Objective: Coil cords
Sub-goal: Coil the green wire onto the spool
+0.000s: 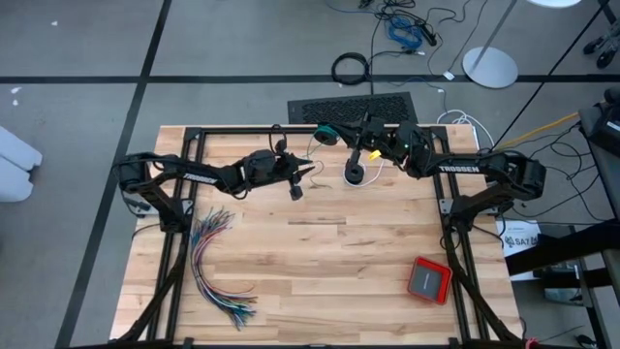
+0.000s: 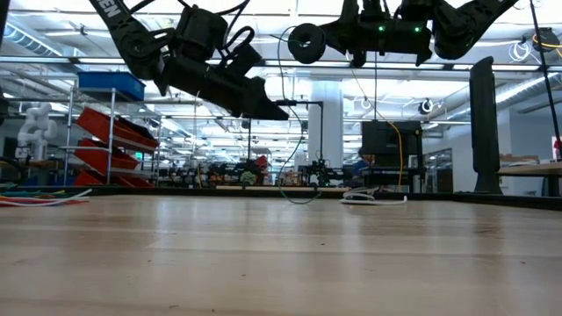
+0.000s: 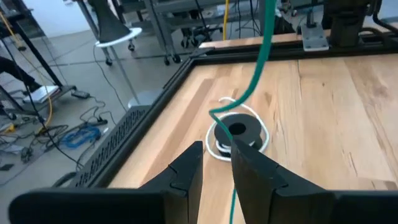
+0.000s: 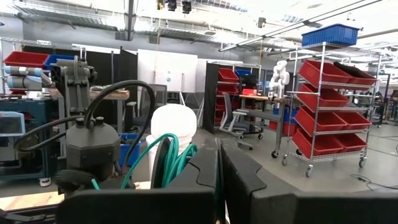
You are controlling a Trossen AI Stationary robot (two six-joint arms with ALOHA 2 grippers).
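The teal-green cord is partly wound into a small coil (image 1: 326,133), held above the table's far middle by my shut right gripper (image 1: 337,134). Its free length (image 3: 258,68) slants down from there. It passes through the gap of my open left gripper (image 3: 216,158), which points about level just left of the coil. I cannot tell whether it touches a finger. The white cord (image 1: 356,175), looped around a black spool, lies flat on the table under both grippers. My right gripper holds the teal coil (image 4: 169,157), lifted clear, with the coil standing on edge beside one finger (image 4: 202,171). The fingers come about level from the table's right. They hide the place of contact, so pinched or wound round does not show.
A fanned bundle of many-coloured wires (image 1: 218,267) lies at the near left. A red box (image 1: 429,279) sits at the near right. A black frame rail (image 1: 242,129) runs along the table's far edge. A thick black cable ring (image 1: 351,68) lies on the floor beyond.
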